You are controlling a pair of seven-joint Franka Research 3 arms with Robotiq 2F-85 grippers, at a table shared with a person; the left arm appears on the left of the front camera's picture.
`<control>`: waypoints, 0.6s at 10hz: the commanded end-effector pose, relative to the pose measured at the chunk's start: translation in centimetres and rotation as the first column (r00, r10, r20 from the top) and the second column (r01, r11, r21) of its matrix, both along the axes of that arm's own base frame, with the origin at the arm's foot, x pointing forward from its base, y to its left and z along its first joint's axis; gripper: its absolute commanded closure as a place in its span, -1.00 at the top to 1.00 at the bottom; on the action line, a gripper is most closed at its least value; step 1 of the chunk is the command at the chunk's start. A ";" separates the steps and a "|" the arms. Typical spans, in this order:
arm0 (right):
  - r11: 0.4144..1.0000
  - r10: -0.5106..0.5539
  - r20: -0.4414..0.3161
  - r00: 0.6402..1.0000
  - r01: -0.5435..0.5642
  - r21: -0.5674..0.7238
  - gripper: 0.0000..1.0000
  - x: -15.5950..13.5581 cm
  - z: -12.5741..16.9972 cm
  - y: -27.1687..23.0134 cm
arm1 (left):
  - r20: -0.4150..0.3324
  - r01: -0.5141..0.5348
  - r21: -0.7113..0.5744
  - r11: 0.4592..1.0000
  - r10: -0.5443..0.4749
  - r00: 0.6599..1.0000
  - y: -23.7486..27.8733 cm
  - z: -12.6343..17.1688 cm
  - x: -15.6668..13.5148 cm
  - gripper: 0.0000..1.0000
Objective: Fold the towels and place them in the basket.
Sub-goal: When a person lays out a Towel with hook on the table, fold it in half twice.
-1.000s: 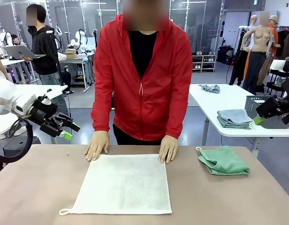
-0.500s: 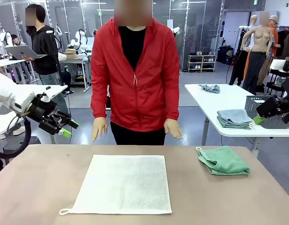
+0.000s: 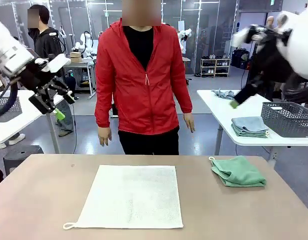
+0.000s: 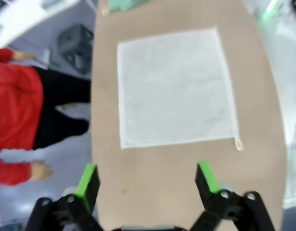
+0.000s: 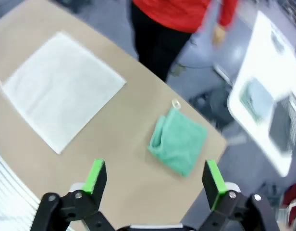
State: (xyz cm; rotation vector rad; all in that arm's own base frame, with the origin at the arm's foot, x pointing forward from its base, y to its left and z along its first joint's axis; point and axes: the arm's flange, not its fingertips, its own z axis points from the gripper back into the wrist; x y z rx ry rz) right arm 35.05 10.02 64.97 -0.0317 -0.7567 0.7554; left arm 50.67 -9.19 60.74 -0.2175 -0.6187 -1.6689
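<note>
The cream-white towel [image 3: 131, 196] is lying spread flat in the middle of the desk [image 3: 34, 200]; the mint green towel [image 3: 238, 171] is sitting folded to its right, well apart; the basket [image 3: 289, 119] is standing farther right and beyond it, on a separate white desk [image 3: 221, 107]; the left gripper [image 4: 147, 175] is hovering high to the towel's left, jaws spread wide and empty; the right gripper [image 5: 155, 177] is hanging high to its right, equally wide, gripping nothing; a person [image 3: 144, 85] is standing beyond the towel's far edge, hands off the desk.
</note>
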 end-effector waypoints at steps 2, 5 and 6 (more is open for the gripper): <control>0.929 0.335 0.023 0.942 -0.326 -0.178 1.00 2.1 0.2 5.4 | 0.046 -0.074 0.259 0.963 0.065 0.997 -5.2 0.5 -3.6 1.00; 0.784 0.510 -0.154 0.846 -0.531 -0.321 1.00 3.0 -0.5 10.2 | 0.023 -0.073 0.385 0.920 0.069 0.997 -9.0 -0.2 -6.9 1.00; 0.736 0.534 -0.198 0.822 -0.568 -0.369 1.00 3.2 -1.2 11.4 | -0.005 -0.059 0.405 0.912 0.066 0.998 -9.6 -0.8 -7.6 1.00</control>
